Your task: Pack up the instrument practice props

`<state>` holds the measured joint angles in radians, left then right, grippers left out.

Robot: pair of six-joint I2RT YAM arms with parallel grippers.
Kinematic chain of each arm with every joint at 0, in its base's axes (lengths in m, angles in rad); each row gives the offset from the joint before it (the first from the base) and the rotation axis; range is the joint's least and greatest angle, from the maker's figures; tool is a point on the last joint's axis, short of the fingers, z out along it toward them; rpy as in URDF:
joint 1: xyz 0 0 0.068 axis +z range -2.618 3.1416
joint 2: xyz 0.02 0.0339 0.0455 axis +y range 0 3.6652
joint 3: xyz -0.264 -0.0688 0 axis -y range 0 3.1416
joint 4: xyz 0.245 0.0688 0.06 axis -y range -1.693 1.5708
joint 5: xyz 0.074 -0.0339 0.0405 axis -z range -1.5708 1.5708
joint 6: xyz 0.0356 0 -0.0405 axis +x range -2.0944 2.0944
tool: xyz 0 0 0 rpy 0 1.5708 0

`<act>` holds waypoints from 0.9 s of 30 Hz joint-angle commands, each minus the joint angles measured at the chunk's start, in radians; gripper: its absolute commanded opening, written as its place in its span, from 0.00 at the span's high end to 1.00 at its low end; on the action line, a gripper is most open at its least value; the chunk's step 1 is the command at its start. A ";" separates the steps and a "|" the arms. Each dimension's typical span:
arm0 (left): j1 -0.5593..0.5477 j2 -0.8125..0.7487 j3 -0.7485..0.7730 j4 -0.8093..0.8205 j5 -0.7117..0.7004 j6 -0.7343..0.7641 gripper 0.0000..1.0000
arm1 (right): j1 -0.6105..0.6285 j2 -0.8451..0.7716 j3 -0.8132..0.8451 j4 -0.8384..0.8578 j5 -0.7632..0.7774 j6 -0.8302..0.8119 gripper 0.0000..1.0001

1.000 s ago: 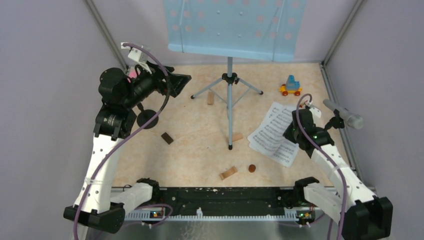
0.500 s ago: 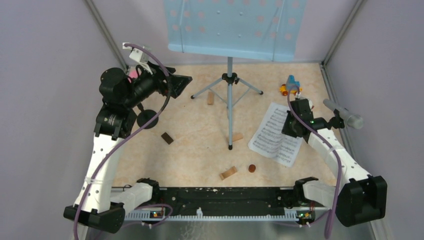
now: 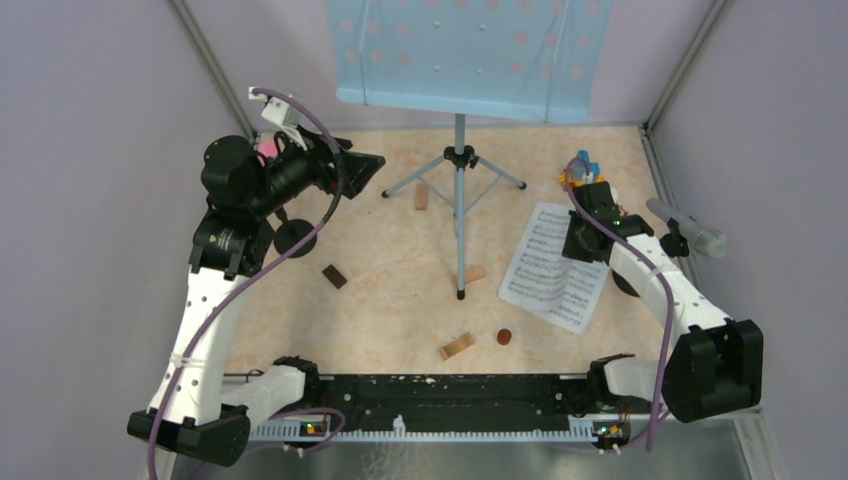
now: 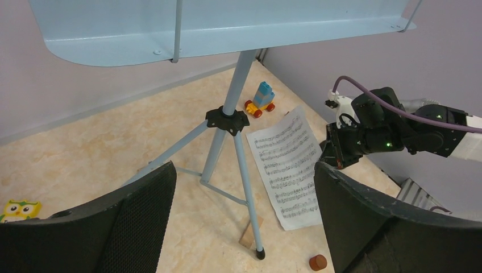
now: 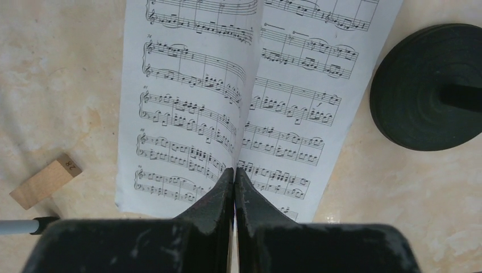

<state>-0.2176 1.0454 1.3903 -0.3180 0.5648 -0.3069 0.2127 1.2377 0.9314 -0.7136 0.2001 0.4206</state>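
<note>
The pale blue music rack (image 3: 470, 50) stands on its grey-blue tripod (image 3: 458, 190) at the back middle; it also fills the top of the left wrist view (image 4: 227, 28). White sheet-music pages (image 3: 553, 266) lie right of the tripod. My right gripper (image 3: 579, 246) is shut on them, pinching a raised ridge of paper (image 5: 250, 114) at its tips (image 5: 234, 170). A silver microphone (image 3: 690, 228) sits in a holder at the right wall, whose black round base (image 5: 432, 85) is beside the pages. My left gripper (image 3: 365, 165) hangs open and empty at the back left (image 4: 243, 170), near a pink microphone (image 3: 265, 150) and another black base (image 3: 293, 237).
A colourful toy vehicle (image 3: 580, 170) stands behind the pages. Wooden blocks (image 3: 457, 346) (image 3: 421, 195) (image 3: 475, 273), a dark block (image 3: 335, 276) and a brown round piece (image 3: 505, 337) are scattered on the floor. Grey walls close in left, right and back.
My right arm has turned its gripper a little but barely shifted it, and the pinched pages lie in much the same place. The left arm has barely moved.
</note>
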 commanded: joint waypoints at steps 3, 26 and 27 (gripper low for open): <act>-0.002 -0.013 -0.011 0.023 0.020 0.014 0.03 | -0.019 -0.024 0.024 -0.025 0.072 -0.003 0.96; -0.002 -0.138 -0.166 -0.078 -0.032 -0.002 0.01 | -0.045 -0.467 0.202 0.147 -0.141 -0.066 0.29; -0.002 -0.149 -0.186 -0.078 -0.031 -0.007 0.01 | -0.045 -0.492 0.183 0.167 -0.224 -0.072 0.28</act>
<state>-0.2176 0.9329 1.2625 -0.3824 0.5514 -0.3046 0.1738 0.8368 1.1877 -0.6907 0.3241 0.4133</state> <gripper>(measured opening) 0.987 0.715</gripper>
